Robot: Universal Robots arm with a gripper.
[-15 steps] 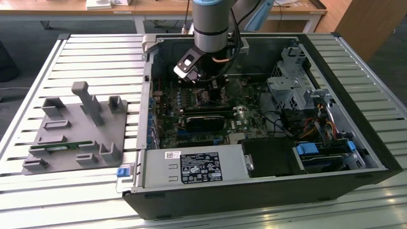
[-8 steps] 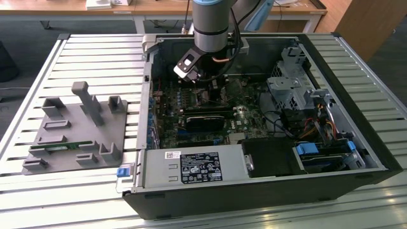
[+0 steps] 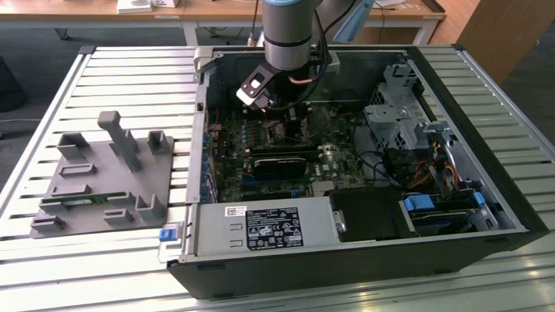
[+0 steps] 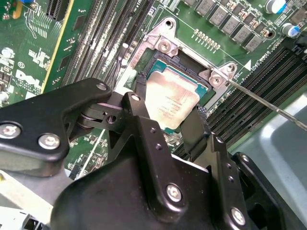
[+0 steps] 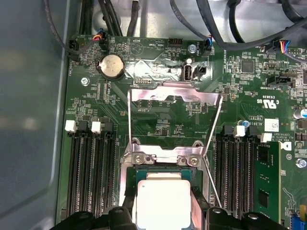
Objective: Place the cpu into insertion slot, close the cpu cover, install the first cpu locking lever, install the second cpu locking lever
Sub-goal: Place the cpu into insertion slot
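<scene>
Slatted worktop [image 3: 121, 71], open PC case [image 3: 347, 273]. I'm low over motherboard [image 5: 86, 103]. Gripper [image 4: 168, 112] jaws clamped on cpu [image 4: 172, 96] by opposite edges, at socket [image 4: 168, 62]. Cpu cover [image 5: 175, 93] flipped open. My read: chip light, rigid, underside fragile, so edge grip only.

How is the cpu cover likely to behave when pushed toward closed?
The cpu cover is a thin metal frame with an open centre, so probably light and slightly springy. Hinged beside the cpu, it should swing rather than slide. Off-centre pushes might twist its narrow sides.
</scene>
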